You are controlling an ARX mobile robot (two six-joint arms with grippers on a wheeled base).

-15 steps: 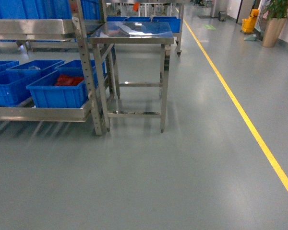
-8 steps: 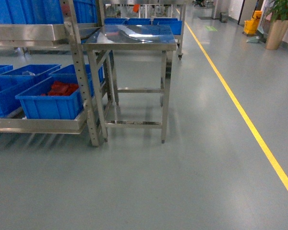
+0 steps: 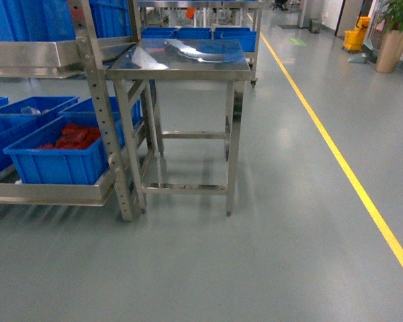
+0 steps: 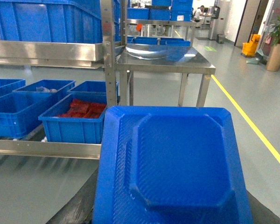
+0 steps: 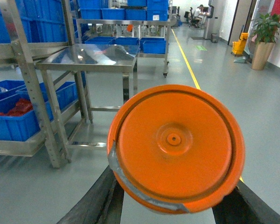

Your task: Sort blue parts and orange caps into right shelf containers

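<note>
In the left wrist view a flat blue part with a raised octagonal middle fills the lower frame, and my left gripper is shut on it, dark fingers showing at its lower edges. My right gripper is shut on a round orange cap with grey tape on its rim. The containers are blue crates on the low steel shelf: one holding red pieces, also seen as a crate from the left wrist. Neither gripper shows in the head view.
A steel table stands against the shelf's perforated post. More blue crates sit on a rack behind. A yellow floor line runs down the right, with a potted plant beyond it. Grey floor lies in front.
In the head view the shelf, its crates and the table have slid left and lower in frame and look closer; the camera has moved.
</note>
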